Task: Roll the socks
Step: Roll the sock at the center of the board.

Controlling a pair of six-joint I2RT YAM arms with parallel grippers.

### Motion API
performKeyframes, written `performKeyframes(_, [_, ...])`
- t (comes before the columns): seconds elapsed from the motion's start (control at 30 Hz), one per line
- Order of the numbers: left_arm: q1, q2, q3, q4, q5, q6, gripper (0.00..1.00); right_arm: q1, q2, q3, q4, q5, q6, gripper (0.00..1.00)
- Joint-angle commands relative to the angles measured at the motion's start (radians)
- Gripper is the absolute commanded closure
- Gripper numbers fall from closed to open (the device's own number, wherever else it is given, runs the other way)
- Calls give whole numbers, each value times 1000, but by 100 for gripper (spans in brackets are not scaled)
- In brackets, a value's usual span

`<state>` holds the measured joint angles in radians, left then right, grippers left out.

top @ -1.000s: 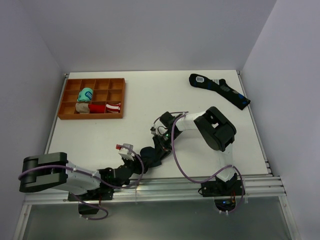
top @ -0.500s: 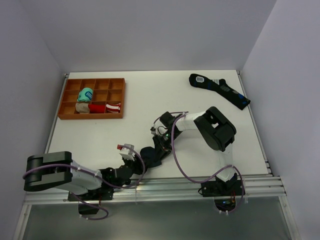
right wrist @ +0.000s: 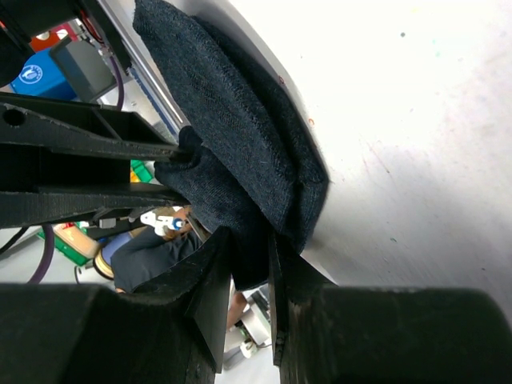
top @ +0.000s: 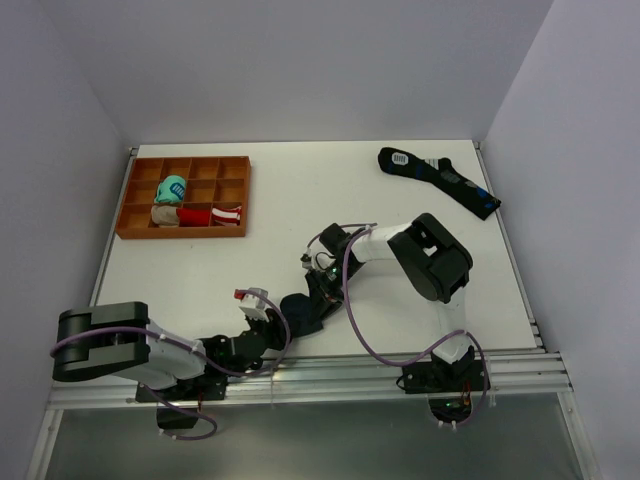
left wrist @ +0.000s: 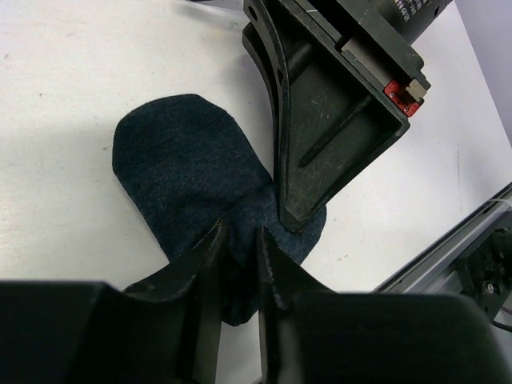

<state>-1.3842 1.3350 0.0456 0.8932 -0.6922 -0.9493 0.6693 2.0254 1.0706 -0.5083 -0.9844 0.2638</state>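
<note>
The dark navy socks lie folded near the table's front edge, between the two grippers. My left gripper reaches in from the left. In the left wrist view its jaws stand narrow, with the near edge of the socks pinched between them. My right gripper comes from the far side. The right wrist view shows it shut on a thick fold of the socks. One right finger presses down on the fabric. The small coloured patch is hidden.
An orange divided tray at the back left holds teal, beige and red-white rolled bundles. A longer dark sock with blue marks lies at the back right. The metal front rail runs just in front of the socks.
The left arm's rear link has slid a little to the right. The socks and the right gripper have stayed in place.
</note>
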Motion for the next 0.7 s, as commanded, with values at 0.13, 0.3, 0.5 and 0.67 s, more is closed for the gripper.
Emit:
performKeyframes(0.13, [34,-62,-105,-169,78,-91,90,6,-17,-78,102,243,9,78])
performKeyframes(0.3, [79,-83,-116,-206,141,-126,96,6,-86,-112,178,268,35,68])
performKeyframes(0.5, [123,-79,-110,-226,224,-163,100,6,-198,-169,313,331,58,60])
performKeyframes(0.67, [192,-126,-119,-281,327,-178,100,6,-304,-245,425,406,77,58])
